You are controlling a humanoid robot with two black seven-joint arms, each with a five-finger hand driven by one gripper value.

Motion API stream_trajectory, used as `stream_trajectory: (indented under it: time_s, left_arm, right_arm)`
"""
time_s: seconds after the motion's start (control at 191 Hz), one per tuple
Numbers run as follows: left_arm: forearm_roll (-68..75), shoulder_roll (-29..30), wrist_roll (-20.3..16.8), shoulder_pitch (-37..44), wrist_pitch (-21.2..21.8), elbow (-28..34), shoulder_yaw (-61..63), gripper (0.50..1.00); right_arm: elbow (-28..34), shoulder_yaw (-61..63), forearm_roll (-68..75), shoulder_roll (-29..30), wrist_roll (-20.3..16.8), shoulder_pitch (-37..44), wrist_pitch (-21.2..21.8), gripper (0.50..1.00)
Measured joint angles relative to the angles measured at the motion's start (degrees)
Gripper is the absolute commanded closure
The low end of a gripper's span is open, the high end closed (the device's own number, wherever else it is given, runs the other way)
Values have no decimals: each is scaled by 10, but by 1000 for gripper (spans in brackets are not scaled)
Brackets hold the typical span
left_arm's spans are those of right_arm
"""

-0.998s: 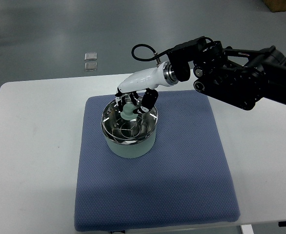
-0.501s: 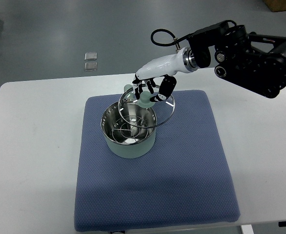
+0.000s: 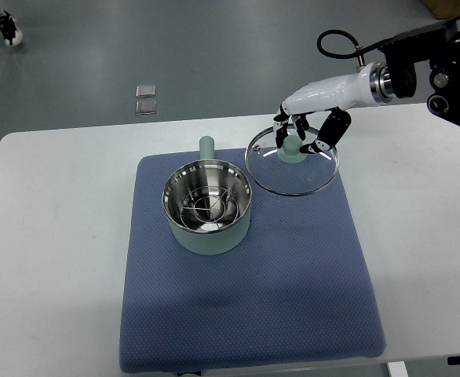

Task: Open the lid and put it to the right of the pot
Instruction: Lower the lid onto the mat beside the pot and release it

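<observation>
Top view: right hand (image 3: 304, 137), white-shelled with black fingers, enters from the right edge with its fingers closed around the pale green knob of the round glass lid with metal rim (image 3: 293, 166). Lid is clear of the pale green pot with stainless steel interior (image 3: 207, 208) and sits up and to the right of it, over the far right part of the blue-grey textured mat (image 3: 293, 275). Cannot tell whether the lid rim touches the mat or hangs just above it; it looks roughly level. Pot stands open on the mat's left-centre, a wire insert visible inside, its stubby green handle pointing away from the camera. Left arm not visible. White table (image 3: 49, 236) carries the mat. Judgement: opening step is done; lid is already on the pot's right side. Remaining: settle the lid flat on the mat, release the knob, withdraw the hand.
</observation>
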Motion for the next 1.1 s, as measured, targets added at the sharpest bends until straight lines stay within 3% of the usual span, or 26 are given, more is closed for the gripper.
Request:
stream_trajectory:
  time_s: [0.261, 0.538, 0.632, 0.674, 0.695, 0.71, 0.721, 0.726, 0.742, 0.747, 0.752, 0.768, 0.789, 0.966, 1.102]
  left_arm:
    - [0, 0, 0, 0, 0, 0, 0, 500]
    - [0, 0, 0, 0, 0, 0, 0, 500]
    - [0, 0, 0, 0, 0, 0, 0, 500]
    - [0, 0, 0, 0, 0, 0, 0, 500]
    - [0, 0, 0, 0, 0, 0, 0, 500]
    - [0, 0, 0, 0, 0, 0, 0, 500]
    - [0, 0, 0, 0, 0, 0, 0, 500]
    - [0, 0, 0, 0, 0, 0, 0, 500]
    - [0, 0, 0, 0, 0, 0, 0, 500]
    - [0, 0, 0, 0, 0, 0, 0, 500]
    - [0, 0, 0, 0, 0, 0, 0, 500]
    - [0, 0, 0, 0, 0, 0, 0, 500]
    - [0, 0, 0, 0, 0, 0, 0, 500]
    - [0, 0, 0, 0, 0, 0, 0, 500]
    - [0, 0, 0, 0, 0, 0, 0, 500]
  right_arm:
    - [1, -6, 0, -11, 6, -56, -35, 1000]
    - [-18, -17, -4, 28, 4, -119, -80, 1000]
    - [-23, -22, -3, 34, 3, -128, -89, 959]
    - [-25, -23, -2, 36, 3, -129, -91, 904]
    - [-26, -24, -1, 37, 3, -130, -91, 854]
    - [-27, -24, -1, 37, 3, -131, -92, 791]
    - [-28, -24, 0, 38, 3, -131, -92, 791]
    - [-28, -24, 0, 38, 3, -131, -92, 755]
    - [-30, -24, 0, 38, 3, -132, -93, 718]
    - [-30, -24, 1, 38, 3, -132, -93, 679]
    - [-30, -24, 1, 38, 3, -132, -93, 679]
    - [-31, -24, 1, 39, 3, -132, -93, 605]
    - [-32, -24, 2, 39, 3, -133, -94, 566]
    - [-37, -17, 57, 41, 3, -136, -106, 568]
    - [-55, -15, 151, 41, 3, -136, -90, 572]
